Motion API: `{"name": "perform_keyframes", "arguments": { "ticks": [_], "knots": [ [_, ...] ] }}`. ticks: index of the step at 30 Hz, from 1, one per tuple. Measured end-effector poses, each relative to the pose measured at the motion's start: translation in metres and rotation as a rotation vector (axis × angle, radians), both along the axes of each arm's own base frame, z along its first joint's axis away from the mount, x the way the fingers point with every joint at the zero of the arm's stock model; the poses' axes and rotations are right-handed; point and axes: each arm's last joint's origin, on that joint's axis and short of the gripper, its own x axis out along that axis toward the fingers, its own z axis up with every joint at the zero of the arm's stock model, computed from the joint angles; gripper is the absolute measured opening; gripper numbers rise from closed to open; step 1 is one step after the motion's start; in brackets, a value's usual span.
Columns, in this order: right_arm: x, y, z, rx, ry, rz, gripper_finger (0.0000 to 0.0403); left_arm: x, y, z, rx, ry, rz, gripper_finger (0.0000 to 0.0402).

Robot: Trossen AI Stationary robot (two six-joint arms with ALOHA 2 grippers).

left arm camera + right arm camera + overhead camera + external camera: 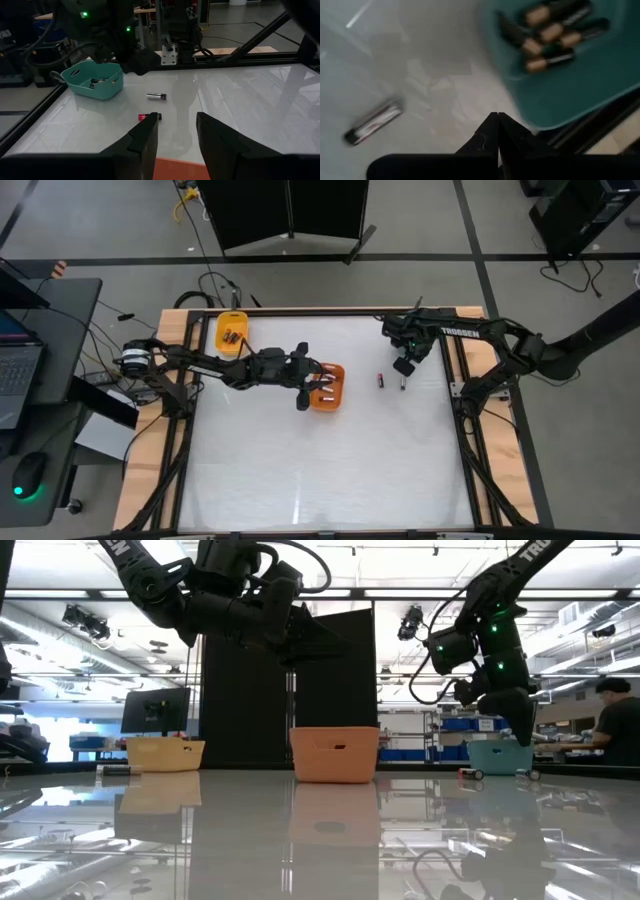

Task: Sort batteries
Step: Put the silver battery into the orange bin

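Two loose batteries lie on the white table, one [381, 380] with a red band [149, 117] and one [403, 383] that is dark and silvery [156, 95]. More batteries lie in the teal tray [570, 75], the orange tray [328, 387] and the yellow-orange tray [232, 330]. My right gripper [497, 122] hangs shut and empty, pointing down above the table between the teal tray and a loose battery [372, 122]. My left gripper [177, 135] is held open and level over the orange tray, with nothing between its fingers.
The table's dark frame rails [458, 380] and wooden border run close behind the teal tray [95, 80]. Bare white tabletop [320, 470] spreads toward the near edge. A person [615, 720] stands in the room beyond the table.
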Motion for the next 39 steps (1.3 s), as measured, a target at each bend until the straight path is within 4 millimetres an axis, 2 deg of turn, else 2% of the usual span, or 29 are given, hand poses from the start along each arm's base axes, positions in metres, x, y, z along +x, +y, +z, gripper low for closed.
{"name": "perform_keyframes", "arguments": {
  "ticks": [8,18,23,28,31,36,39],
  "knots": [
    [-0.01,-0.013,0.001,-0.067,0.052,-0.049,0.0006,0.0,0.0,0.0,0.0,0.0,0.0,0.0143],
    [-0.011,-0.003,0.009,-0.102,0.084,-0.033,0.0017,0.0,0.0,0.0,0.0,0.0,0.0,0.0143],
    [-0.007,0.02,0.03,-0.162,-0.032,-0.011,0.0021,-0.001,0.0,-0.001,0.02,0.021,0.007,0.0139],
    [0.0,0.052,0.043,-0.244,-0.263,0.021,0.0027,-0.001,0.001,-0.003,0.026,0.047,0.025,0.0107],
    [0.003,0.07,0.036,-0.258,-0.422,0.039,0.0028,-0.002,0.001,-0.004,0.024,0.06,0.025,0.0075],
    [0.008,0.096,0.012,-0.228,-0.634,0.052,0.0028,-0.009,0.0,-0.009,0.028,-0.013,0.027,0.0013],
    [0.011,0.109,0.0,-0.213,-0.709,0.039,0.0034,-0.019,-0.001,-0.015,0.015,-0.089,0.033,0.0009]
  ]
}}
